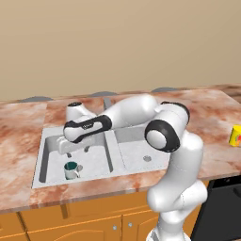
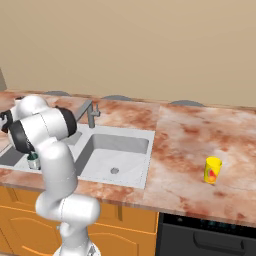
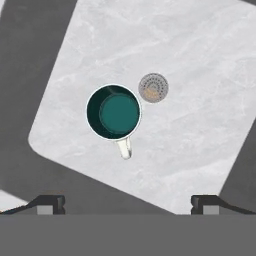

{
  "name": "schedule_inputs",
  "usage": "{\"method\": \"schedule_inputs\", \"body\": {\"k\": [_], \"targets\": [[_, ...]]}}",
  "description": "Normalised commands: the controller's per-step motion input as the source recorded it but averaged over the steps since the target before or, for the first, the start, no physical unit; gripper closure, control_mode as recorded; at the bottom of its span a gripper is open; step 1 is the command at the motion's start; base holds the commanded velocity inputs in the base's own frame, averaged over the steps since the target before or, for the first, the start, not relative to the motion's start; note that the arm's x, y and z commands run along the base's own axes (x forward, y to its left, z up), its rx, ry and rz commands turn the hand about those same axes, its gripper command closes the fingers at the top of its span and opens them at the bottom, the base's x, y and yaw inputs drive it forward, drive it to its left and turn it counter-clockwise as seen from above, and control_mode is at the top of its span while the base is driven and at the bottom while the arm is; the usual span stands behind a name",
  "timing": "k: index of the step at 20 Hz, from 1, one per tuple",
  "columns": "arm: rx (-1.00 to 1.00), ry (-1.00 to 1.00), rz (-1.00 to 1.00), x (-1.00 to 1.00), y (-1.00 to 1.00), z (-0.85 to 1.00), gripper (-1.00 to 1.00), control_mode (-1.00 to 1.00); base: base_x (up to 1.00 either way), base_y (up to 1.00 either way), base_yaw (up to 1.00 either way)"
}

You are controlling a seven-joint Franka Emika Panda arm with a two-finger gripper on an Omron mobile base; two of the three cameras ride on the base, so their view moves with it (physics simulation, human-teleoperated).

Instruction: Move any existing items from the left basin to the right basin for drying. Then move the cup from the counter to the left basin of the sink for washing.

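While the orange cabinets (image 1: 94,221) and a dark appliance front (image 2: 210,240) run along the near edge, the marbled counter (image 2: 190,150) above them carries the double sink (image 1: 47,136). On that counter, well to the right of the sink, stands the yellow cup (image 2: 213,170), upright, with a red mark on its side. Nothing stands between it and the sink. The right basin (image 1: 141,146) shows only its round drain. Behind the divider rises the grey faucet (image 2: 91,112).

From its base in front of the sink, the white arm bends at a dark elbow and reaches left across the divider, its forearm lying level above the left basin (image 1: 54,160) and hiding part of that bowl's back. The gripper (image 3: 128,202) points straight down, fingertips (image 3: 50,204) spread wide, holding nothing.

Below it the mug (image 3: 113,111) stands upright on the left basin's floor, just beside the drain (image 3: 153,88), silvery-white outside, dark teal inside, with a small handle.
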Motion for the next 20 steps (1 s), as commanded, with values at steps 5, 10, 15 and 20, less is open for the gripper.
{"method": "schedule_inputs", "body": {"k": [5, 10, 15, 20], "targets": [[-0.03, 0.02, 0.0, 0.16, 0.07, -0.34, -1.0, -1.0, 0.0, 0.0, 0.0], [-0.04, 0.0, 0.0, 0.07, 0.04, -0.31, -1.0, -1.0, 0.0, 0.0, 0.0], [-0.03, 0.0, 0.0, 0.0, 0.06, -0.12, -1.0, -1.0, 0.0, 0.0, 0.0], [0.0, 0.0, 0.0, 0.0, 0.06, -0.01, -1.0, -1.0, 0.0, 0.0, 0.0]]}}
